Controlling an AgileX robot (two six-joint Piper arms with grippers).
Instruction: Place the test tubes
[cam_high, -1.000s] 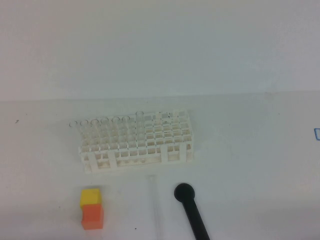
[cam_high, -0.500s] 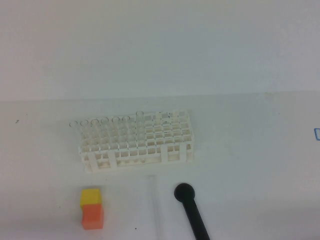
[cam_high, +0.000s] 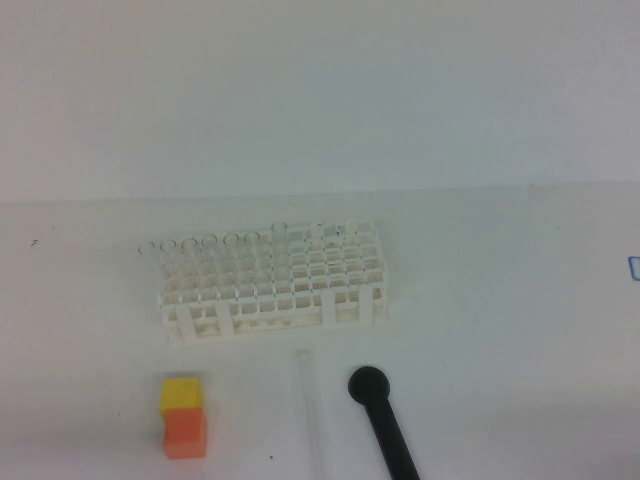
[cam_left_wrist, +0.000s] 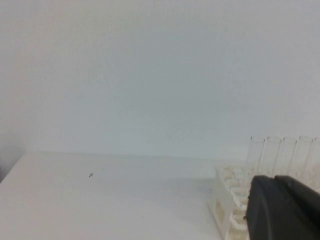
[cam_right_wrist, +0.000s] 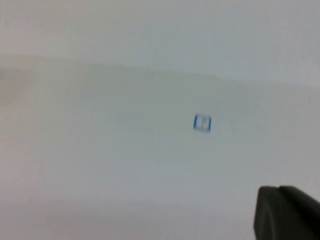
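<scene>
On the white tabletop (cam_high: 500, 300), one rack (cam_high: 272, 290) is holding tubes (cam_high: 208, 255). One loose test tube (cam_high: 312, 410) is lying nearer. The left claw (cam_left_wrist: 285, 210) is hanging by the rack and the right claw (cam_right_wrist: 287, 212) by a blue mark (cam_right_wrist: 202, 122). I cannot tell their grip.

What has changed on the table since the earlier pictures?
Nothing visibly changed. The white rack with its upright tubes, the loose test tube lying in front of it, the black tool and the yellow-and-orange blocks lie as before. Neither arm shows from above; the left hand sits near the rack's end, the right hand near a small blue mark.
</scene>
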